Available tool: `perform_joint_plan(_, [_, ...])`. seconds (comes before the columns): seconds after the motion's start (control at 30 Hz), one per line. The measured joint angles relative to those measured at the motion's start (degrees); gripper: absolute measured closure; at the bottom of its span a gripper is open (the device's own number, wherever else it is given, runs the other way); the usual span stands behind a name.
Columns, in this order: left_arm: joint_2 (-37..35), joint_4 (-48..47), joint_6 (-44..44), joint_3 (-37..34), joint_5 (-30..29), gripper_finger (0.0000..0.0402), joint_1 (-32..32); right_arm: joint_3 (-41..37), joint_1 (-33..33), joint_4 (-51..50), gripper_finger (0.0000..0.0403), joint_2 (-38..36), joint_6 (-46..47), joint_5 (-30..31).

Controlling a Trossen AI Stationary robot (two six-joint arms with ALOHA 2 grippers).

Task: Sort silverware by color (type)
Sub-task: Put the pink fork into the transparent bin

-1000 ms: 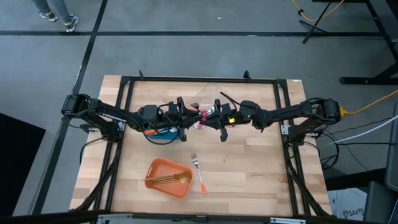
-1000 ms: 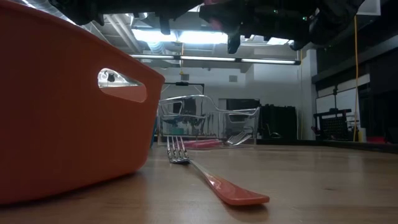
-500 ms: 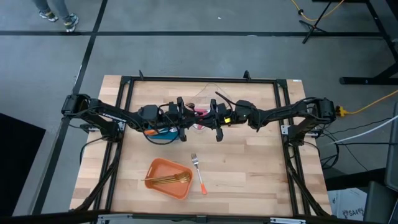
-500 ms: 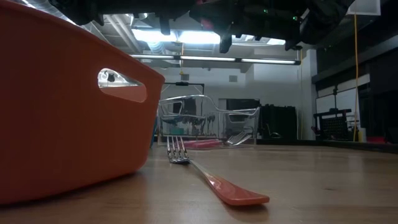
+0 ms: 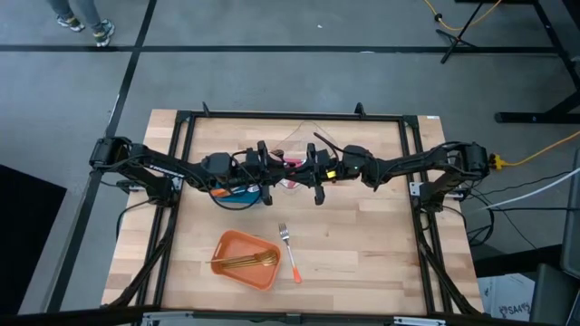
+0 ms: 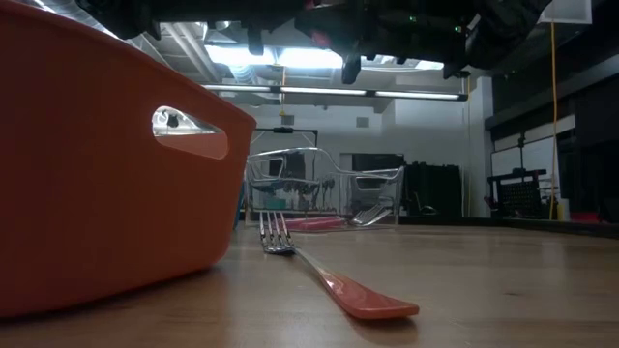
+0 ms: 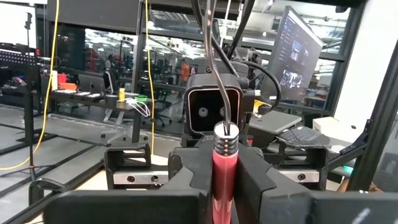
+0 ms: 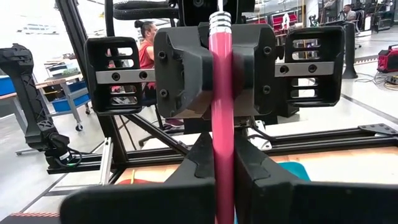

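Both arms reach in level from the table's sides and meet nose to nose above the clear bin [image 5: 292,149] at the table's back middle. The left gripper [image 5: 275,170] comes from the left and stops just left of the bin's centre, above the blue bowl [image 5: 237,195]; its wrist view shows its fingers [image 7: 186,171] pressed against both sides of a pink handle [image 7: 222,180] with a ribbed silver end. The right gripper [image 5: 308,168] comes from the right and faces it, almost touching; its fingers [image 8: 196,165] are pinched tight on the same pink handle [image 8: 221,112], which stands upright between the two grippers and shows from above as a speck of pink [image 5: 292,161]. Forward of the bin, an orange tray [image 5: 232,267] lies left of centre with gold forks [image 5: 245,262] inside. Just right of the tray, an orange-handled fork [image 5: 289,252] lies flat on the wood, tines toward the bin, handle toward the front edge; from the low view it sits close beside the tray wall [image 6: 106,164]. No writing on the grippers, tray or bin can be read. Beyond the table, a seated person [image 8: 148,43] in red shows in the right wrist view.
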Motion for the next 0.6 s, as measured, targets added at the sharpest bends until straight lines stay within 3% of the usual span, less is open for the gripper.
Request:
perform_joint_plan(0.17, [0.0,-0.1,0.0,0.0,0.0,0.0375,0.0,0.0,0.0,-0.4,0.0384,0.0,0.1,-0.2])
perform_joint_plan(0.43, [0.0,-0.3,0.2,0.0,-0.2,0.0375,0.0,0.1,0.0,-1.0,0.0293,0.0,0.5,-2.8])
perform_joint_plan(0.6, [0.0,-0.8,-1.8,0.5,0.5,0.0375,0.2,0.0,-1.5,-7.7,0.0268,-3.7,0.3,-8.4])
